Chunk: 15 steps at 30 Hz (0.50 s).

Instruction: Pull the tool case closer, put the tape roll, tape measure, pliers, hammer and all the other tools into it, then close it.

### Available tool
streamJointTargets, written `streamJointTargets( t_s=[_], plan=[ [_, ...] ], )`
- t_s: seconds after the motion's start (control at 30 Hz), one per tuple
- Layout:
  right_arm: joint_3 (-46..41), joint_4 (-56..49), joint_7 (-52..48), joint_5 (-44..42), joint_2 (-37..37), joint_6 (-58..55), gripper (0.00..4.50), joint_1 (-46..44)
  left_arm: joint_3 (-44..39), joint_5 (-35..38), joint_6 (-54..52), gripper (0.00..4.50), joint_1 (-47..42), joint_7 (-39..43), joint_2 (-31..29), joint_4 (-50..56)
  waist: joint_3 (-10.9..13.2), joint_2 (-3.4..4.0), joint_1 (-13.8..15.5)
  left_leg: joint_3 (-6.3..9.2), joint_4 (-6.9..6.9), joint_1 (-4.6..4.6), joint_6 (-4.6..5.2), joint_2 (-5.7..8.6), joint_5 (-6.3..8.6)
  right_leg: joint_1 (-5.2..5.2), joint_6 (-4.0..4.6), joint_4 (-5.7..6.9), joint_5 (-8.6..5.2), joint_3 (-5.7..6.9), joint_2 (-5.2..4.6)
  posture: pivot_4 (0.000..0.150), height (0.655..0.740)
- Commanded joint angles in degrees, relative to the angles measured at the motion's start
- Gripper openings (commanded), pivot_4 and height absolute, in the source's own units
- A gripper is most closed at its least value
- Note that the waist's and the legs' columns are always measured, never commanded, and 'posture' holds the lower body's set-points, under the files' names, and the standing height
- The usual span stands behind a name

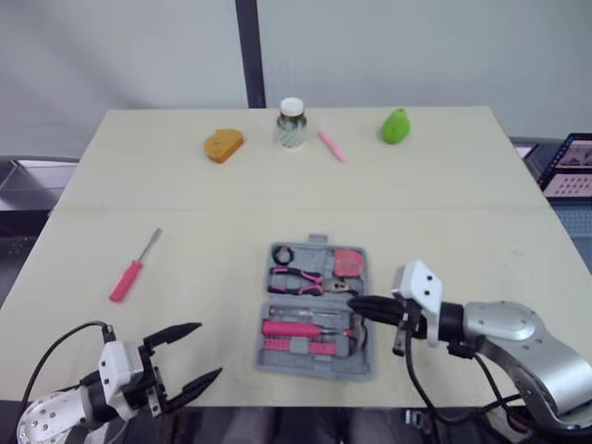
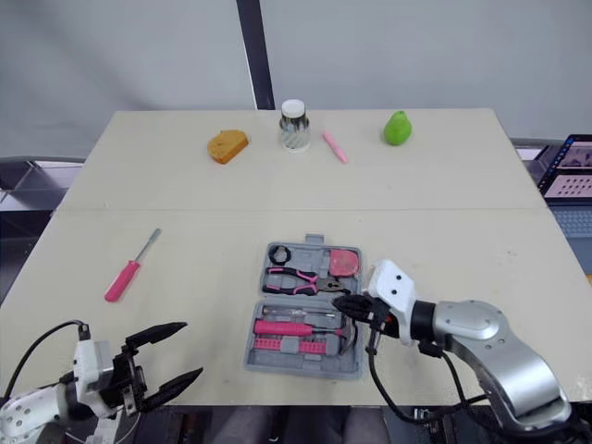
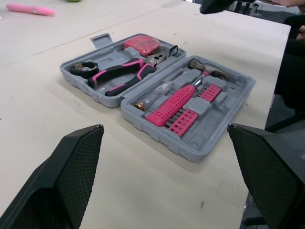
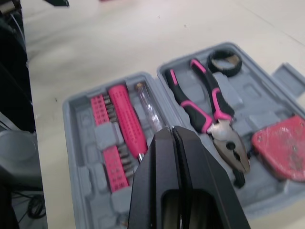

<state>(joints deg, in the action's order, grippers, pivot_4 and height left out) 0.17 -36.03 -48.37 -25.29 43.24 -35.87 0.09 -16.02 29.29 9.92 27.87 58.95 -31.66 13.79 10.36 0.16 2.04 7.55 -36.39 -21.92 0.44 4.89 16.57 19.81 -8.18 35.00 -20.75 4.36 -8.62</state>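
Head stereo pair looking down over table [image 1: 185, 194], wrist cameras low and close, sharing tool case [image 3: 202, 139]

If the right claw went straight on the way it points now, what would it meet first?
Probably the open tool case: the shut right claw points along its middle ridge, between the pliers and the clear-handled screwdriver. Its height above the case is hard to judge.

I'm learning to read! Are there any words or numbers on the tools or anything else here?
None can be read. The tape measure in the tool case shows no clear label, and the screen past the right edge of the table is too blurred to read.
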Motion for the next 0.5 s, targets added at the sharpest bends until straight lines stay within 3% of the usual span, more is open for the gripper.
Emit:
streamJointTargets(
  t_s=[0.03, 0.07, 0.17, 0.4, 0.5],
  plan=[
    [-3.49, 0.16, -1.4, 0.46, 1.9, 3.52, 0.08, 2.22, -2.86, 3.16, -2.35, 4.5, 0.72, -3.4, 1.11, 3.2, 0.02, -0.04, 0.0, -0.14, 0.0, 0.0, 0.02, -0.03, 0.02, 0.05, -0.02, -0.01, 0.01, -0.12, 0.02, 0.15, 0.74],
    [-3.86, 0.44, -1.57, 0.72, 2.6, 3.91, 0.08, 2.86, -3.54, 3.79, -3.26, 4.5, 0.87, -4.45, 1.54, 3.57, 0.03, -0.04, -0.03, -0.23, -0.01, 0.0, 0.05, -0.06, 0.04, 0.08, -0.03, -0.03, 0.02, -0.19, 0.03, 0.15, 0.74],
    [-6.1, 0.49, -3.31, -0.79, 4.38, 3.87, 0.93, 5.12, -5.79, 5.39, -5.52, 4.5, 1.9, -7.59, 2.93, 4.79, 0.06, -0.1, -0.44, -0.45, -0.01, 0.0, 0.05, -0.14, 0.08, 0.17, -0.05, -0.03, 0.03, -0.34, 0.08, 0.15, 0.74],
    [-9.31, 0.84, -11.37, -0.07, 7.6, 13.43, 4.43, 14.44, -11.12, 5.54, -7.74, 4.5, 7.96, -15.08, 7.79, 8.33, 0.16, -0.28, -0.2, -0.69, -0.13, 0.0, 0.01, -0.36, 0.19, 0.26, -0.03, -0.01, 0.04, -0.49, 0.19, 0.15, 0.74],
    [-9.75, 1.0, -11.75, -1.69, 5.85, 15.82, 4.48, 15.12, -13.19, 4.98, -8.39, 4.5, 10.02, -18.49, 9.68, 8.89, 0.17, -0.29, -0.21, -0.8, -0.31, -0.01, 0.05, -0.43, 0.34, 0.25, -0.02, -0.01, 0.09, -0.55, 0.23, 0.15, 0.74]
  ],
)
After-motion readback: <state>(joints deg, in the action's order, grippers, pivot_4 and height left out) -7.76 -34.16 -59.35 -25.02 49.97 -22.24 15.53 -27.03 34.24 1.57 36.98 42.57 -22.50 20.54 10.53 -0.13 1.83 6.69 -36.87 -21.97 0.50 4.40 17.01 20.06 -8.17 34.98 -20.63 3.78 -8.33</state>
